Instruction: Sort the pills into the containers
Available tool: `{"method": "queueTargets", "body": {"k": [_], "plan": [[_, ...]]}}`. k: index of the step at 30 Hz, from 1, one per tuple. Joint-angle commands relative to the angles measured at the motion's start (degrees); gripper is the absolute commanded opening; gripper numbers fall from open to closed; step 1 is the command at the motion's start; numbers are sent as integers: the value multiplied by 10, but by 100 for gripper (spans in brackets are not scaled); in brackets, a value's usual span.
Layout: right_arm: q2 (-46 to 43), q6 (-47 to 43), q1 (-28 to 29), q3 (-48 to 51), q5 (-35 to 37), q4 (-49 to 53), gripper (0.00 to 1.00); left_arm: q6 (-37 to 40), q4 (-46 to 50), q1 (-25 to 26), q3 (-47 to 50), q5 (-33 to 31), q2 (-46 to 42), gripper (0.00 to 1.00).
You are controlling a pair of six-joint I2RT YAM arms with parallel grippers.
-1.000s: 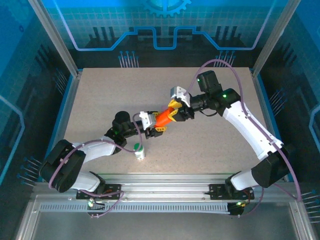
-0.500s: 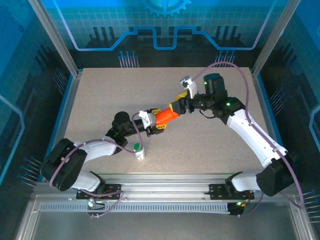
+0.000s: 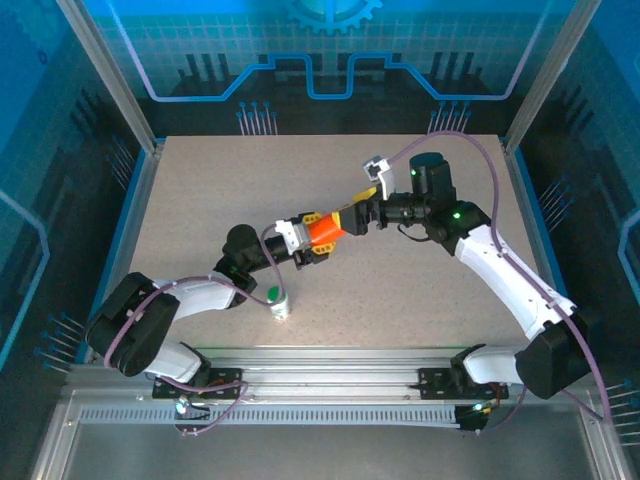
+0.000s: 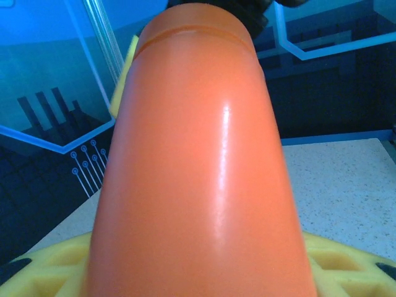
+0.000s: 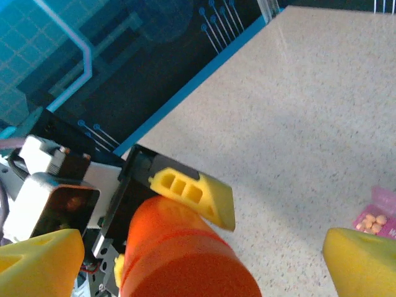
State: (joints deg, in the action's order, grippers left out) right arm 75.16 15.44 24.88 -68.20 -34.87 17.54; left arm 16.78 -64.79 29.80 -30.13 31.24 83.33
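Note:
My left gripper [image 3: 318,236] is shut on the orange bottle [image 3: 323,231], holding it tilted above the table's middle. Seen from the left wrist, the bottle [image 4: 198,173] rises between the yellow fingers [image 4: 337,260]. My right gripper [image 3: 356,214] stands open at the bottle's far end. In the right wrist view its yellow fingertips [image 5: 362,263] are spread wide on either side of the bottle [image 5: 179,253] without touching it. The white bottle with a green cap [image 3: 280,303] stands upright near the front edge. A pink vial [image 5: 376,216] holding several peach pills [image 5: 373,220] lies on the table.
The speckled table [image 3: 200,200] is bounded by blue-lit walls and metal posts [image 3: 110,80]. A metal rail [image 3: 320,375] runs along the near edge by the arm bases. The right arm's cable [image 3: 470,150] loops over the back right.
My right gripper let go of the orange bottle's far end, opened wide and drew back a little. The left gripper kept its grip and lifted the bottle slightly.

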Motion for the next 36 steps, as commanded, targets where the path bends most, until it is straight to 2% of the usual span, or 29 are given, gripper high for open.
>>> {"method": "queueTargets", "body": {"k": [1, 8, 11, 14, 24, 27, 30, 33, 36], "plan": [[9, 2, 6, -6, 12, 43, 100, -4, -45, 3, -4, -10, 2, 0], [23, 29, 8, -9, 5, 46, 98, -6, -48, 3, -5, -10, 2, 0], [32, 36, 9, -20, -15, 52, 87, -5, -46, 3, -6, -10, 2, 0], [37, 42, 13, -25, -21, 56, 69, -5, -42, 3, -6, -12, 3, 0], [57, 55, 27, -50, -60, 88, 51, 5, -40, 3, -12, -23, 13, 0], [60, 52, 29, -54, -60, 97, 42, 12, -29, 3, -15, -28, 14, 0], [52, 51, 27, -55, -43, 99, 32, 20, -17, 3, -16, -35, 12, 7], [40, 56, 22, -55, -33, 94, 27, 23, -11, 4, -16, -39, 12, 21], [35, 62, 17, -56, -27, 88, 24, 23, -11, 3, -15, -43, 13, 45]]}}
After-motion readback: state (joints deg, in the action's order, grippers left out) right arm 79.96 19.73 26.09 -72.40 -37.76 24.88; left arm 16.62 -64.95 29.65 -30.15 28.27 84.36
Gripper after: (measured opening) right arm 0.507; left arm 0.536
